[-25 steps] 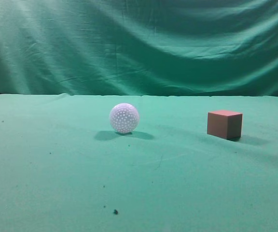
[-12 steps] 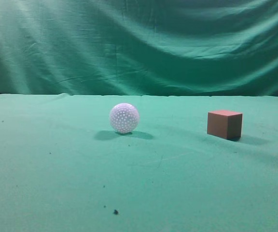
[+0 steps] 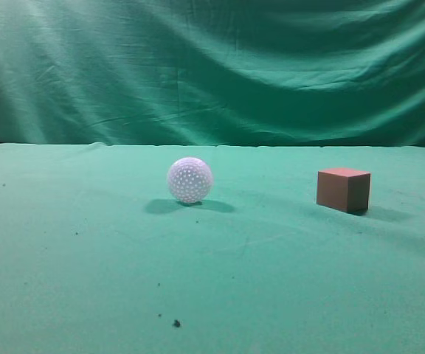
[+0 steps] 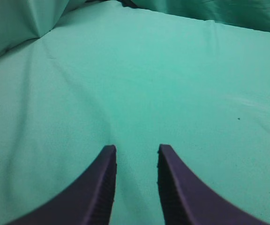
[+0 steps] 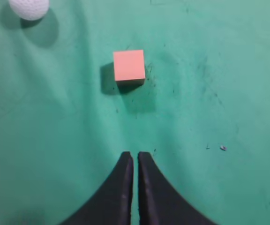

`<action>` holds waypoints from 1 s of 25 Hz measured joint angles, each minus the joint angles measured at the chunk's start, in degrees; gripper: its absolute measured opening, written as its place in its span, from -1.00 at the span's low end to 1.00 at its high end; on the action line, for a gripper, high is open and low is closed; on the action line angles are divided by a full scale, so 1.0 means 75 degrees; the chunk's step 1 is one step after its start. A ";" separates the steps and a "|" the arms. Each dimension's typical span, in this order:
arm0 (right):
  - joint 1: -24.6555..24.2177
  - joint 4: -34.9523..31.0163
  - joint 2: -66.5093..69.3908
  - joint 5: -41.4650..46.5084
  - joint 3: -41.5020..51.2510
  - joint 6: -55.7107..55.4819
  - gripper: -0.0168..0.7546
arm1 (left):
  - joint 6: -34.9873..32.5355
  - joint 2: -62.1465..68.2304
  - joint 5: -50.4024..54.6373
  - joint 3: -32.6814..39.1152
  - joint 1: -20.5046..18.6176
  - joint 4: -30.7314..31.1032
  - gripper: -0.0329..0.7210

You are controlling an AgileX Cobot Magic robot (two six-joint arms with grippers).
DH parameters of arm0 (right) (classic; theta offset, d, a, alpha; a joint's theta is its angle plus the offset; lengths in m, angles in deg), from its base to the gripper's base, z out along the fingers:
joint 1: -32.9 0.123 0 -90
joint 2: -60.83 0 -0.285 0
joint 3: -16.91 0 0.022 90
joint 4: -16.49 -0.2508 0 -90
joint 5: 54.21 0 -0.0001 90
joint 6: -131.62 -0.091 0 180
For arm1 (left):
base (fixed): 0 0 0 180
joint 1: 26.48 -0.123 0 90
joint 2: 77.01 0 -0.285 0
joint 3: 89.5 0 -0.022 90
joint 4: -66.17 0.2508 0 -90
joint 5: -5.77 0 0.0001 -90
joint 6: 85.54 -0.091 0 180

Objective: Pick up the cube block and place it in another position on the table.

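right now the right gripper [image 5: 135,157] hangs above the table [image 5: 228,84], fingers pressed almost together, holding nothing. just ahead of its tips sits the cube block [image 5: 129,66], reddish-brown, sharp-edged, flat on the green cloth. off to its side rests the white ball [image 3: 189,180]. left gripper [image 4: 136,151] hovers narrowly parted, empty.

A green cloth backdrop [image 3: 212,70] hangs behind the scene in loose folds and long slanting creases, brighter toward the upper left and darker at the left edge. It meets the green-draped table [image 3: 87,258] along a straight horizontal line. Soft light throws faint shadows.
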 joint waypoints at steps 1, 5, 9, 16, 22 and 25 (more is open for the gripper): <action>0.0103 0.0112 0.0252 0.0120 -0.0192 -0.0076 -0.96 | 0.0000 0.0000 0.0000 0.0000 0.0000 0.0000 -0.29; 0.0358 0.0299 0.1124 0.0324 -0.0814 0.0079 -0.96 | 0.0000 0.0000 0.0000 0.0000 0.0000 0.0000 -0.29; 0.0442 0.0272 0.1760 0.0142 -0.1029 0.0489 -0.64 | 0.0000 0.0000 0.0000 0.0000 0.0000 0.0000 -0.29; 0.0442 0.0107 0.2534 -0.0623 -0.1070 0.0822 0.31 | 0.0000 0.0000 0.0000 0.0000 0.0000 0.0000 -0.29; 0.0442 0.0174 0.3310 -0.1151 -0.1070 0.0827 0.37 | 0.0000 0.0000 0.0000 0.0000 0.0000 0.0000 -0.29; 0.0442 0.0365 0.3670 -0.1323 -0.1070 0.0796 0.37 | 0.0000 0.0000 0.0000 0.0000 0.0000 0.0000 -0.29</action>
